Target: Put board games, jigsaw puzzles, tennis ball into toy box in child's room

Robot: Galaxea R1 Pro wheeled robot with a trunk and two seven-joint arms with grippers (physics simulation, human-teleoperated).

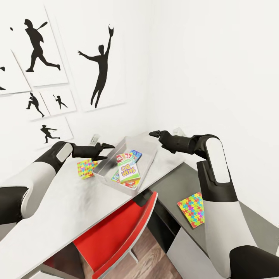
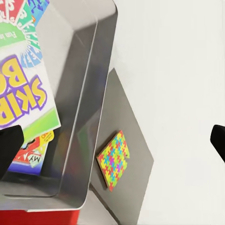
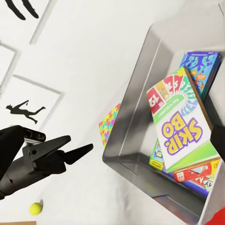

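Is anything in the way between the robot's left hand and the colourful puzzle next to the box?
Nothing visible. The left hand hangs open above the toy box, and the jigsaw puzzle lies flat on the table just beside it, uncovered from above.

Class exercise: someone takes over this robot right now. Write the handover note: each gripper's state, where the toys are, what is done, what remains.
Left gripper: open, empty, at the toy box's left rim.
Right gripper: open, holds nothing, above the box's far end.
Done: board games lie stacked in the box.
Left: one jigsaw puzzle on the pale table beside the box; the other jigsaw puzzle on the dark lower section; the tennis ball on the table behind the left gripper.
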